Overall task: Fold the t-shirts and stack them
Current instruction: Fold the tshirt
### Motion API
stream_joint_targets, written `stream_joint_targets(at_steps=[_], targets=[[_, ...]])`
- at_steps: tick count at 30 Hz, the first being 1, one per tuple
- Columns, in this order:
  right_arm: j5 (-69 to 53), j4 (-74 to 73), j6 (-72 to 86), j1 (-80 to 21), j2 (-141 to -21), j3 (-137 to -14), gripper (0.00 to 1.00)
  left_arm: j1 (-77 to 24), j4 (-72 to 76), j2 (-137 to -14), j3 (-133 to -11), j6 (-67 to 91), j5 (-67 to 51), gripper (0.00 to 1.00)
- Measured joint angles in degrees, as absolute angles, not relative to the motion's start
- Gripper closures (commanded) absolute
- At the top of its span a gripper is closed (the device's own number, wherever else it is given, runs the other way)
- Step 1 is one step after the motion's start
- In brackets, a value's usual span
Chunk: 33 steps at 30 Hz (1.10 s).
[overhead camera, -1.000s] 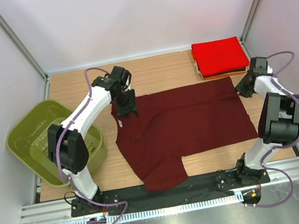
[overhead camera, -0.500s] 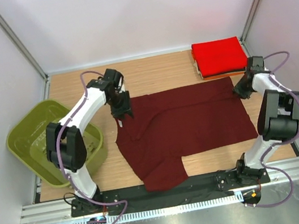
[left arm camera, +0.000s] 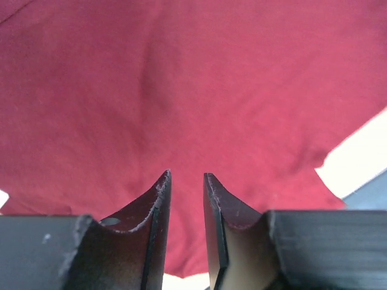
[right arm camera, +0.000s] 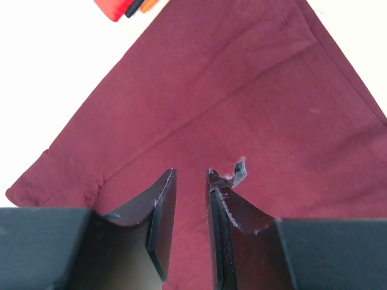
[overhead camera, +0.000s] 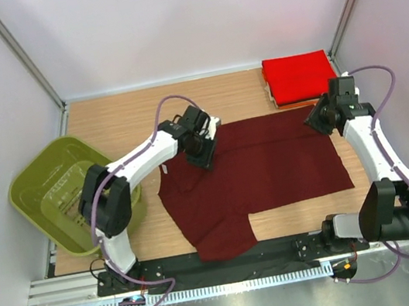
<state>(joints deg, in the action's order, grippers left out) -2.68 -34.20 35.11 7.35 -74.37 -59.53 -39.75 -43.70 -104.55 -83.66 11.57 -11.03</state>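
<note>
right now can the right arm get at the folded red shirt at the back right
Probably yes. The right claw hovers over the maroon shirt's far right corner, and the red shirt lies just beyond it, atop its stack, with nothing in between.

A dark maroon cloth t-shirt (overhead camera: pixel 269 166) lies spread on the wooden table (overhead camera: pixel 104 118). A folded bright red t-shirt (overhead camera: pixel 299 74) tops the far-right stack. An olive-green plastic basket (overhead camera: pixel 55 197) sits at the left.

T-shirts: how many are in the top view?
2 plainly: maroon t-shirt spread mid-table, red t-shirt folded far right. Orange and dark edges under it suggest more, mostly hidden.
</note>
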Motion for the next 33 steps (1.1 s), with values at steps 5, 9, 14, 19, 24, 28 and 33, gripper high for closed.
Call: stream_joint_targets(at_steps=[5,9,14,19,24,28,33], targets=[[-2.57,-37.19,35.03,7.35,-71.94,-59.86,0.67,-39.07,-42.59,-113.19,-85.43,9.67,-9.76,0.72],[-2.52,-38.26,35.09,7.35,-71.13,-60.31,0.67,-38.98,-42.78,-117.73,-87.33,8.03,-6.96,0.71],[-2.50,-39.00,35.29,7.35,-69.78,-60.31,0.67,-38.96,-42.70,-118.24,-90.13,6.79,1.28,0.68],[-2.20,-39.11,35.16,7.35,-68.97,-60.31,0.68,-38.83,-42.04,-118.24,-90.59,6.55,7.05,0.67],[-2.04,-39.20,34.83,7.35,-68.79,-60.31,0.67,-38.83,-42.06,-118.24,-90.65,6.46,11.00,0.62],[-2.00,-39.51,34.57,7.35,-68.77,-60.31,0.68,-38.81,-41.95,-118.24,-90.65,5.69,11.68,0.61],[-1.78,-39.55,34.46,7.35,-68.73,-60.31,0.67,-38.81,-41.54,-118.24,-90.65,4.62,9.91,0.61]])
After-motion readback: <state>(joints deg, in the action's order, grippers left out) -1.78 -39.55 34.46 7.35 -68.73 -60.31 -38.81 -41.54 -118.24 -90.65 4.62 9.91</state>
